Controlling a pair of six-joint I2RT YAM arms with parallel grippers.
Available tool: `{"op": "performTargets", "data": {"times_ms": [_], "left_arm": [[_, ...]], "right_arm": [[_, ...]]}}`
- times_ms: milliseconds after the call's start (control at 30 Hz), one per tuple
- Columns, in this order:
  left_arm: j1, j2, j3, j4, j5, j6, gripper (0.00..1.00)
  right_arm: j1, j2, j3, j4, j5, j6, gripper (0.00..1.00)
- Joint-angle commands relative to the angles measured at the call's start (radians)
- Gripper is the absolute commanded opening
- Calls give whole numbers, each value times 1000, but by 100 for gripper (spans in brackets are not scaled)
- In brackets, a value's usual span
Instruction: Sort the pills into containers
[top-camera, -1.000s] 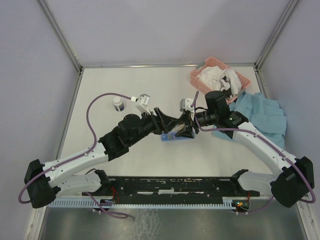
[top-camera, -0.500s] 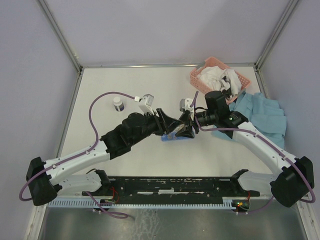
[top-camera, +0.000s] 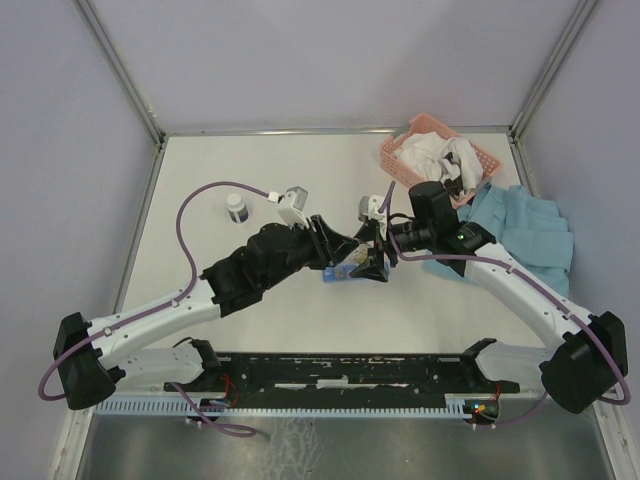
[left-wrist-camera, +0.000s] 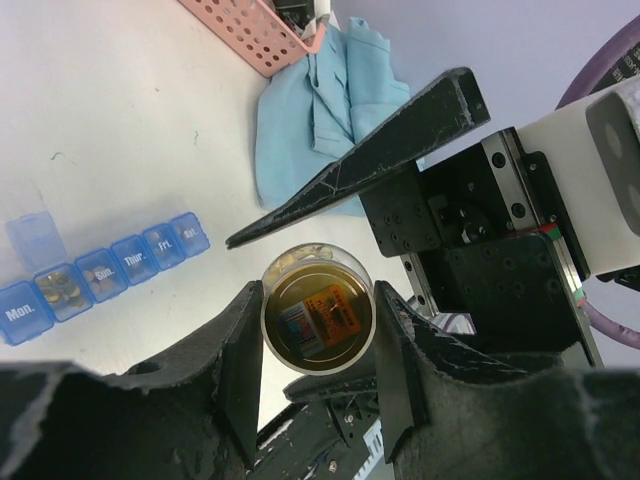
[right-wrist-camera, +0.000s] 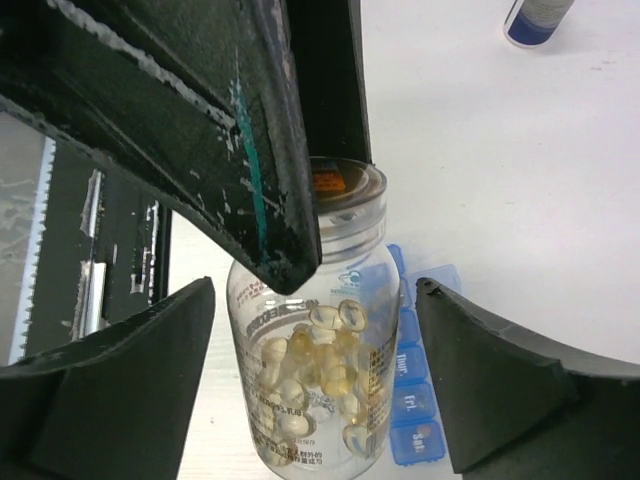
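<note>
Pill bottle (right-wrist-camera: 310, 400) is held in the air well above the blue organiser strip (left-wrist-camera: 130, 262), and the left gripper (left-wrist-camera: 318, 295) is pinched onto its capped end, both fingers snug against the lid. The right gripper (right-wrist-camera: 315, 290) just straddles the body, jaws spread wide with a gap showing, holding nothing. Most of the pills (right-wrist-camera: 320, 365) are inside the bottle, and a few lie in one opened compartment. The bottle looks like smooth hard plastic, light but slippery, so the lid seems a dicey spot and the wider body the safer grab. The softgels look glossy and likely to roll. Lids read "Mon.", "Thur.", "Fri.", "Sat."; the orange sticker and side print are too small to read.
</note>
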Motion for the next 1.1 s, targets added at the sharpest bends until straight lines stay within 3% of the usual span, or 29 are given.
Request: {"op": "performTargets", "data": {"times_ms": [0, 33, 200, 433, 667, 867, 1067], "left_arm": [[-6, -41, 1, 19, -48, 14, 3], [-7, -42, -2, 19, -49, 15, 3], [-7, -44, -8, -10, -97, 37, 3], [55, -41, -26, -208, -305, 104, 3], [287, -36, -72, -334, -360, 194, 3], [460, 28, -84, -347, -456, 263, 3], [608, 133, -45, -329, -449, 305, 3]], "right_arm": [[2, -6, 40, 46, 15, 20, 96], [1, -5, 41, 46, 15, 21, 100], [1, -8, 44, 40, 15, 22, 100], [0, -14, 90, -62, 18, -53, 100], [0, 0, 104, -95, 36, -78, 100], [-1, 10, 104, -97, 42, -83, 100], [0, 11, 100, -95, 41, -85, 100]]}}
